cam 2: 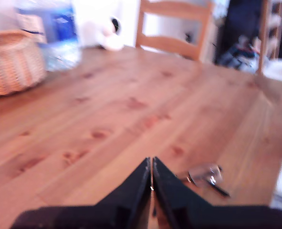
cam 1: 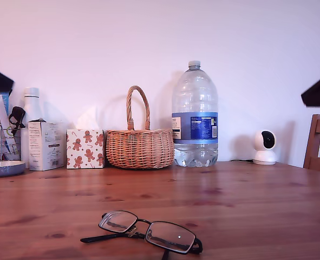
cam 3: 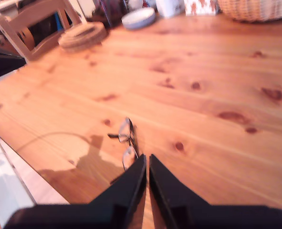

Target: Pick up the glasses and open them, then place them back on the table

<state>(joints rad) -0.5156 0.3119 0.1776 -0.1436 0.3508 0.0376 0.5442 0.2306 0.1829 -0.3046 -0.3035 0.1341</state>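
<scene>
At the exterior view's far left, a wire holder with pens (cam 1: 2,138) stands behind a small blue dish (cam 1: 4,168), with a white bottle (cam 1: 32,105) and a white carton (cam 1: 46,145) just beside it. Next along the far edge of the tabletop (cam 1: 246,195) come a tissue box printed with gingerbread men (cam 1: 85,148), a wicker basket (cam 1: 139,145) with an upright handle, a large clear water bottle (cam 1: 195,116) with a blue label, a small white camera (cam 1: 265,147), and part of a wooden chair (cam 1: 318,143) at the exterior view's right edge. The glasses (cam 1: 143,232) lie on the near part of the tabletop, a little left of centre in the exterior view, folded, lenses tilted up, one slim arm stretching toward the exterior view's left. Only the dark tips of both end effectors appear in the exterior view itself, one at each side edge. In the first wrist view, my first gripper (cam 2: 151,168), as end effector, has its jaws pressed together with nothing between them; the glasses (cam 2: 206,175) lie on the wood near its tips, off to one side and apart from them. In the second wrist view, my second gripper (cam 3: 147,163) also has its jaws closed together and empty; the glasses (cam 3: 128,143) lie just beyond its tips, very near, though contact cannot be told.
</scene>
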